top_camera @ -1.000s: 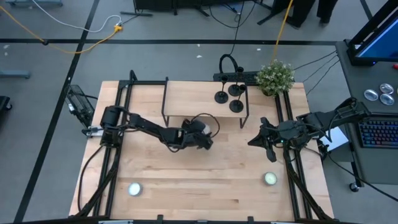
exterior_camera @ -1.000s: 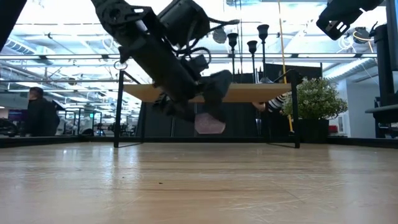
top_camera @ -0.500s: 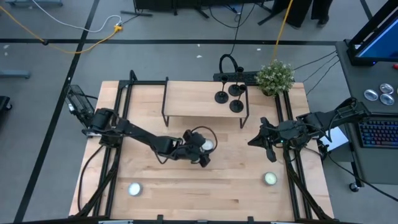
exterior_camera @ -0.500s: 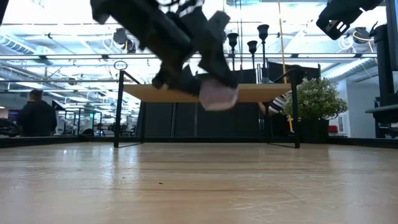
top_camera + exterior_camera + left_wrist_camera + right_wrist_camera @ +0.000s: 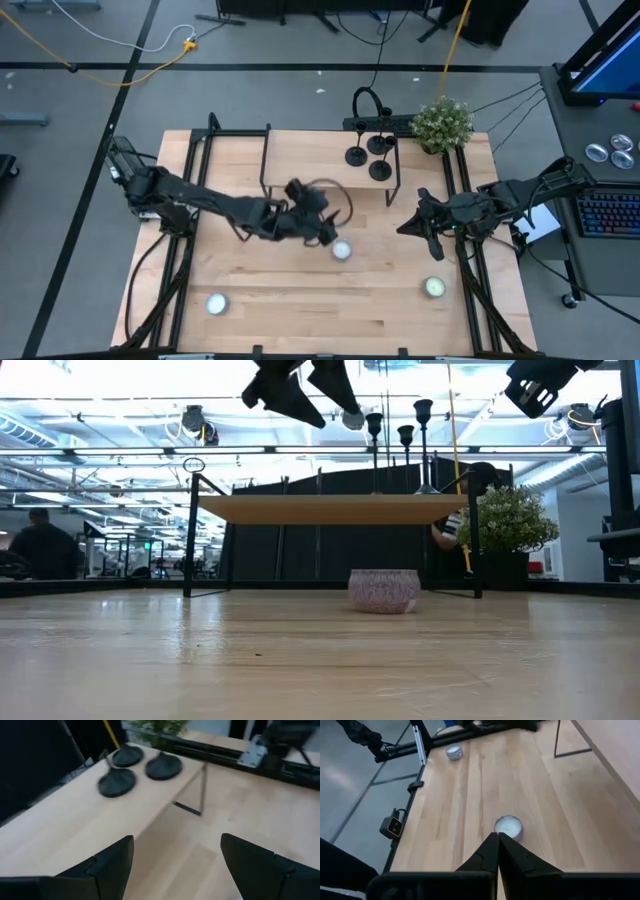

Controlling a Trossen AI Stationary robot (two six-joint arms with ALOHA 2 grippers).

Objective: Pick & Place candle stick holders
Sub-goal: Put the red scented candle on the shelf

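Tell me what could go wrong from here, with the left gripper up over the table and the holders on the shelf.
1. The three candle stick holders stand bunched at the raised shelf's end; the open left gripper might topple neighbours when reaching for one.
2. A tealight sits just below that gripper; a descent could knock it.
3. The right gripper, shut, waits nearby; the arms could cross.

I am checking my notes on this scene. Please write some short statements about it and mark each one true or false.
1. The three candle stick holders stand on the raised shelf. True.
2. The left gripper holds a tealight. False: its open fingers are empty, and the middle tealight sits on the table.
3. The right gripper is shut. True.
4. Only one tealight is on the table. False: there are three.
5. A potted plant stands beside the shelf. True.
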